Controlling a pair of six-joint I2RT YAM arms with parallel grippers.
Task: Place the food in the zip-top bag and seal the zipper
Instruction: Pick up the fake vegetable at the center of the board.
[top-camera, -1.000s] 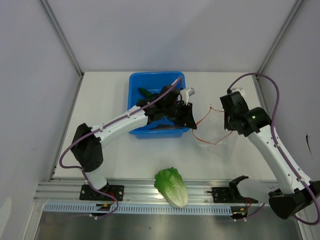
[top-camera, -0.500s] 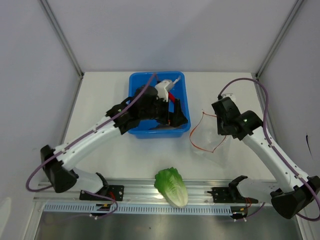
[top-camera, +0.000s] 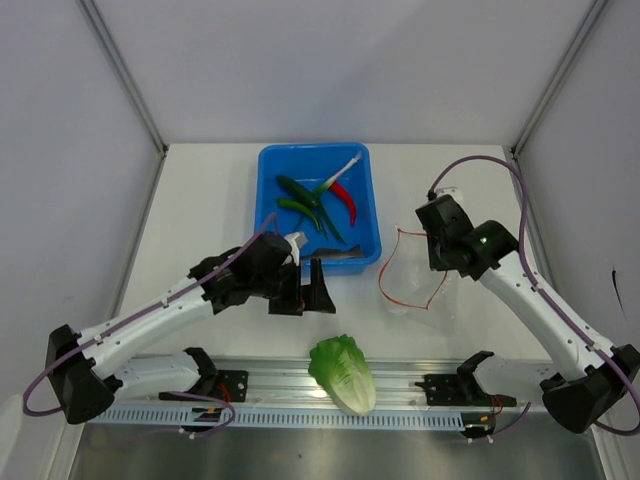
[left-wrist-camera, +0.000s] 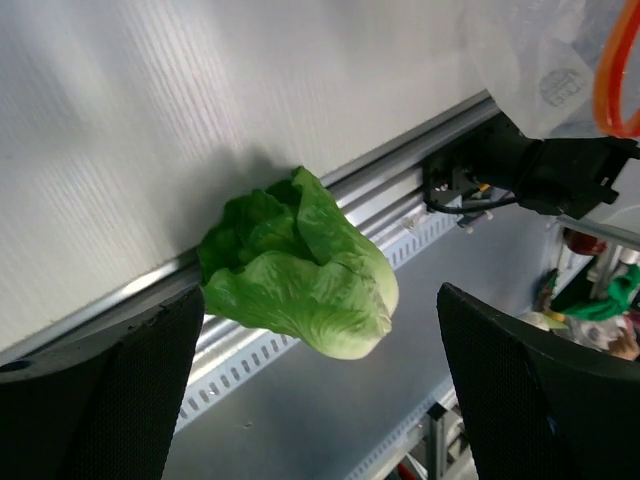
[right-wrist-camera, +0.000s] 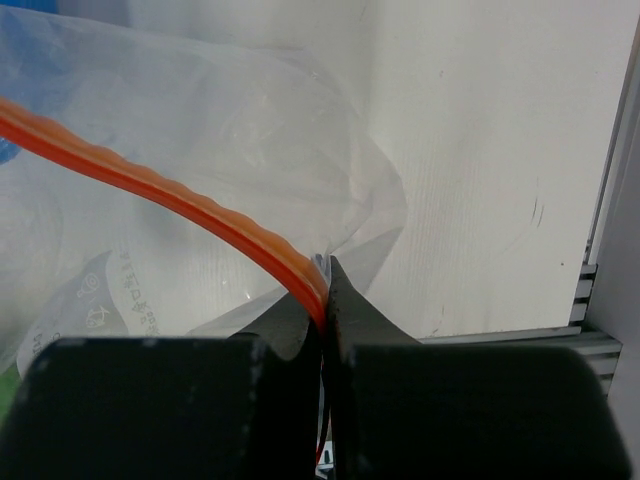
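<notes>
At the table's (top-camera: 210, 220) front edge, the cabbage (top-camera: 343, 373) lies near the wide-spread left hand (top-camera: 303, 293), untouched; the right hand (right-wrist-camera: 326, 300), pressed together, pinches the clear bag's (top-camera: 430, 295) orange zipper (right-wrist-camera: 190, 195).

Bright, even overhead light leaves faint soft shadows on the white table (top-camera: 210, 200). In the left wrist view the black fingers (left-wrist-camera: 100, 400) at the lower corners are blurred, and the green leafy cabbage head (left-wrist-camera: 300, 270) is sharp, its shadow falling toward the upper left.
</notes>
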